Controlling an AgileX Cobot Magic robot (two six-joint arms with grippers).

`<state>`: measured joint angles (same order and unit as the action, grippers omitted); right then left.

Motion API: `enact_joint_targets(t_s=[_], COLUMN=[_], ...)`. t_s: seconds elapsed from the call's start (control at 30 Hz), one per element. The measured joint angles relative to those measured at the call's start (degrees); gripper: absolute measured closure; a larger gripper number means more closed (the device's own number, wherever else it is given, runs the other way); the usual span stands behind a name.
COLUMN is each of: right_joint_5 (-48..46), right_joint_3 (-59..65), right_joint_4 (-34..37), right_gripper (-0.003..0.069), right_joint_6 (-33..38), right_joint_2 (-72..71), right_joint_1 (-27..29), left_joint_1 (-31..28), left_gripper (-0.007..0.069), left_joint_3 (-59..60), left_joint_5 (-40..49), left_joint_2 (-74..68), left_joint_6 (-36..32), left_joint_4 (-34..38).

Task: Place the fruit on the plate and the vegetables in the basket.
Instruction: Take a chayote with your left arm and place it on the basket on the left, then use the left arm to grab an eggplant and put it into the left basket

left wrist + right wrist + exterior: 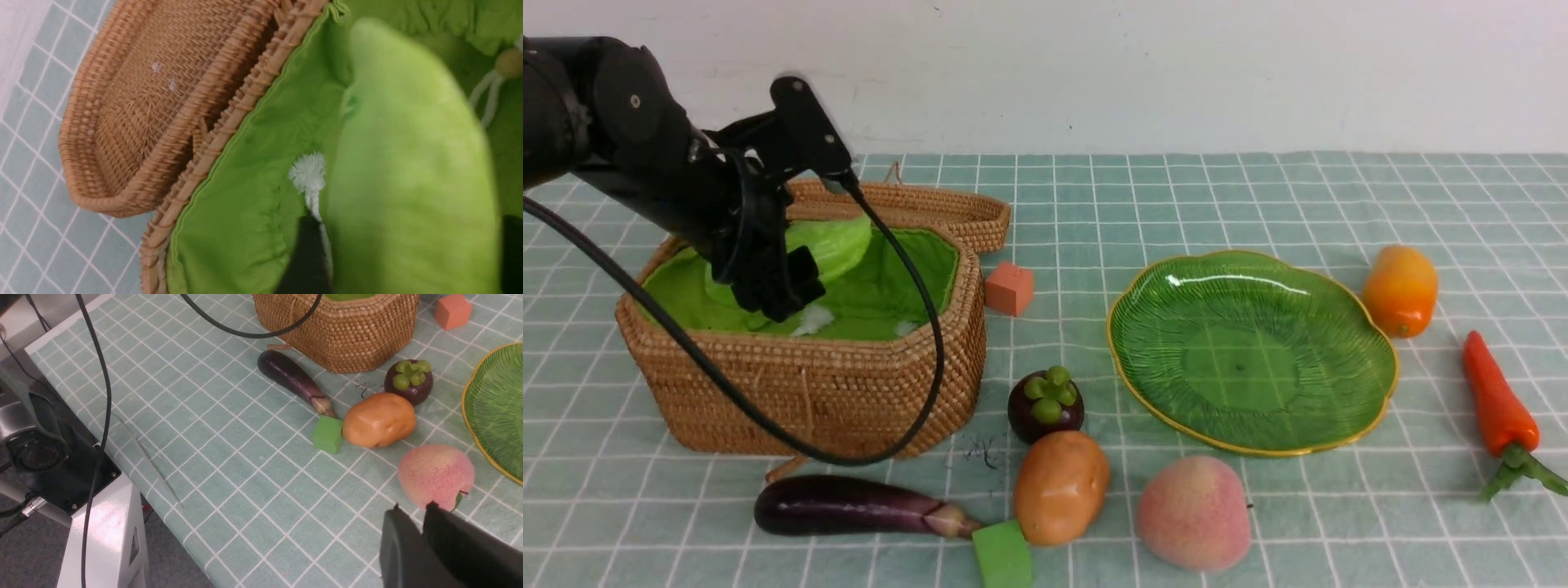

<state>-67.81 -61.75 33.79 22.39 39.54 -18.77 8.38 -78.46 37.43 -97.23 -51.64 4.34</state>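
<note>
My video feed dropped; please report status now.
Left pincer open by cucumber, over basket. Right pincer shut, empty, high above table. Plate holds no fruit. Black cable hangs across basket front.

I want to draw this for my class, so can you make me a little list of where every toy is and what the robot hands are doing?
left gripper: open by cucumber, over the basket lining
right gripper: shut, holding nothing, high above the table
plate: empty
fruit on tablecloth: mangosteen, peach, mango
vegetables on tablecloth: eggplant, potato, chili pepper
cubes: salmon cube, green cube
</note>
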Motion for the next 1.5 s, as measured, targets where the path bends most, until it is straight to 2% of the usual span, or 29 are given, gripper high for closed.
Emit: enact_joint_targets(t_s=[0.07, 0.13, 0.2, 0.27, 0.33, 0.4, 0.47, 0.5, 0.53, 0.57, 0.63, 0.7, 0.8, 1.03, 1.13, 1.33, 1.5], right_joint_5=[0.0, 0.0, 0.0, 0.0, -0.2, -0.73, -1.09, -1.08, -1.4, -1.52, -2.03, -2.24, -2.3, -2.57, -2.57, -3.34, -4.74], right_joint_3=[0.0, 0.0, 0.0, 0.0, 0.0, 0.0, 0.0, 0.0, 0.0, 0.0, 0.0, 0.0, 0.0, -0.07, -0.07, -0.07, -0.07], right_joint_4=[0.0, -0.13, -0.46, -1.11, -2.01, -2.59, -2.71, -2.7, -2.97, -2.97, -3.04, -3.23, -3.83, -4.51, -4.4, -4.27, -4.04], right_gripper=[0.0568, 0.0568, 0.0568, 0.0567, 0.0566, 0.0564, 0.0561, 0.0561, 0.0561, 0.0561, 0.0559, 0.0557, 0.0557, 0.0551, 0.0551, 0.0551, 0.0551], right_joint_6=[0.0, 0.0, 0.0, 0.0, 0.0, 0.0, 0.0, 0.0, 0.0, 0.0, 0.0, 0.0, 0.1, 1.15, 1.25, 1.25, 1.25], right_joint_2=[0.0, 0.0, 0.0, 0.0, 0.0, -0.06, -0.16, -0.16, -0.48, -0.6, -1.47, -2.28, -3.17, -4.16, -4.16, -4.16, -4.16], right_joint_1=[0.0, 0.0, 0.0, 0.0, 0.0, 0.0, 0.0, 0.0, 0.0, 0.0, 0.0, 0.0, 0.0, 0.0, 0.0, 0.0, 0.0], left_joint_1=[0.0, 0.0, 0.0, 0.52, 2.3, 6.11, 10.18, 10.66, 14.99, 14.99, 20.98, 23.66, 25.52, 25.7, 25.7, 25.7, 25.7], left_gripper=[-0.0027, -0.0031, 0.0006, 0.0112, 0.0263, 0.0503, 0.0614, 0.0621, 0.0638, 0.0638, 0.0638, 0.0636, 0.0605, 0.0281, 0.0182, 0.0159, 0.0211], left_joint_3=[-0.06, -0.06, -0.06, -0.06, -0.06, -0.06, 0.35, 0.45, 1.9, 2.15, 6.11, 9.86, 13.75, 17.4, 17.43, 17.43, 17.43], left_joint_5=[0.76, 1.74, 2.39, 3.47, 6.31, 12.05, 17.42, 17.93, 21.65, 21.65, 24.5, 24.5, 22.16, 11.87, 8.19, 0.21, -3.37], left_joint_2=[0.76, 1.76, 3.16, 5.19, 7.33, 9.26, 10.23, 10.28, 10.62, 10.62, 10.69, 10.63, 10.57, 6.07, 3.21, -0.47, -4.57], left_joint_6=[2.52, 5.77, 9.58, 13.36, 15.14, 14.47, 13.1, 12.98, 12.37, 12.37, 12.03, 11.75, 10.42, 9.64, 9.59, 9.59, 9.42], left_joint_4=[0.28, 0.93, 2.77, 4.52, 4.73, 4.3, 3.88, 3.91, 3.37, 3.29, 1.21, -0.24, -0.92, -2.86, -5.06, -11.39, -14.3])
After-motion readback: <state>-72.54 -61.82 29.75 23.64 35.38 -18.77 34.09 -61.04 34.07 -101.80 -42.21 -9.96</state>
